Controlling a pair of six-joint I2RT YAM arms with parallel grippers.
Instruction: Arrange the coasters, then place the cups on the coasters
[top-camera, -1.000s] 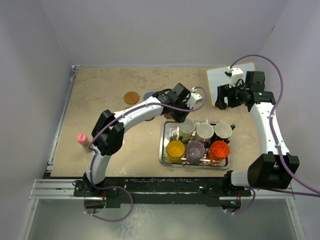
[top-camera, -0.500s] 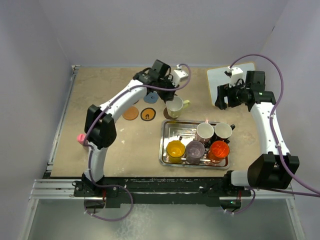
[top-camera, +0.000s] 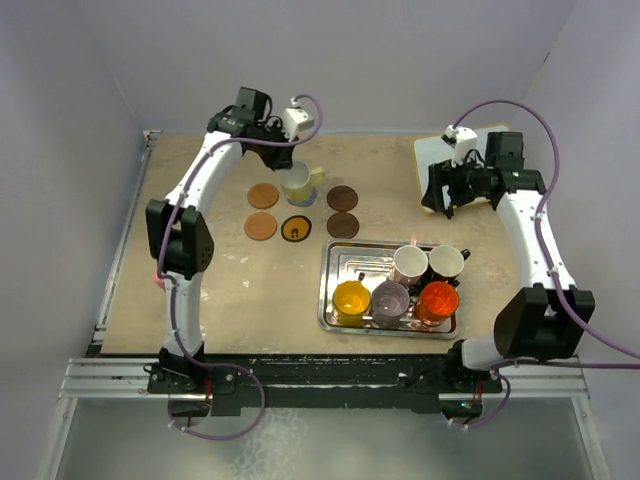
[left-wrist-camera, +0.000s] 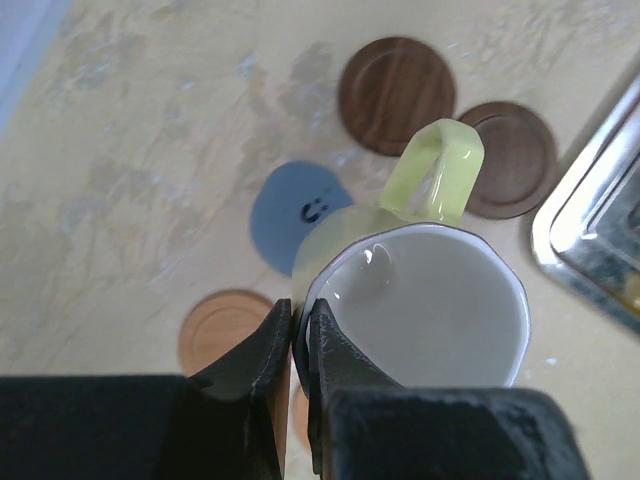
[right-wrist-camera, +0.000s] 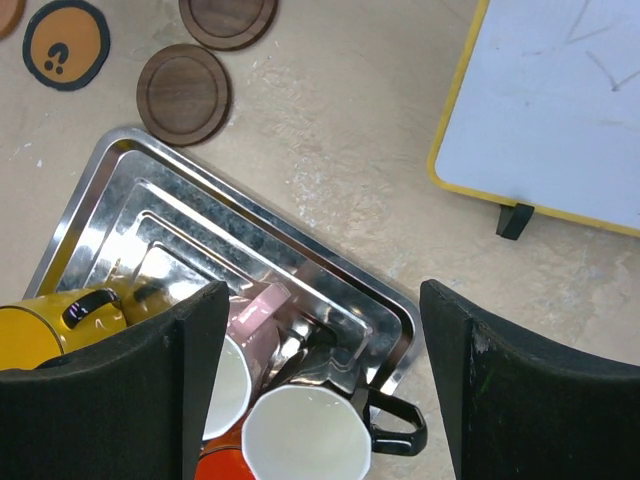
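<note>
My left gripper is shut on the rim of the pale yellow-cream cup, one finger inside and one outside. The cup hangs over the blue coaster; I cannot tell if it touches. Around it lie two orange-brown coasters, the black orange-ringed coaster and two dark brown coasters. Several cups stand in the steel tray: pinkish-white, black, yellow-orange, purple, orange-red. My right gripper hangs open behind the tray, over the whiteboard's front left corner.
A small whiteboard with a yellow rim lies at the back right, beside the right gripper. A pink bottle peeks out behind the left arm at the table's left edge. Walls close in the back and both sides.
The left arm lifted the cream cup out of the tray and swung it back and left over the blue coaster. The right arm barely moved.
</note>
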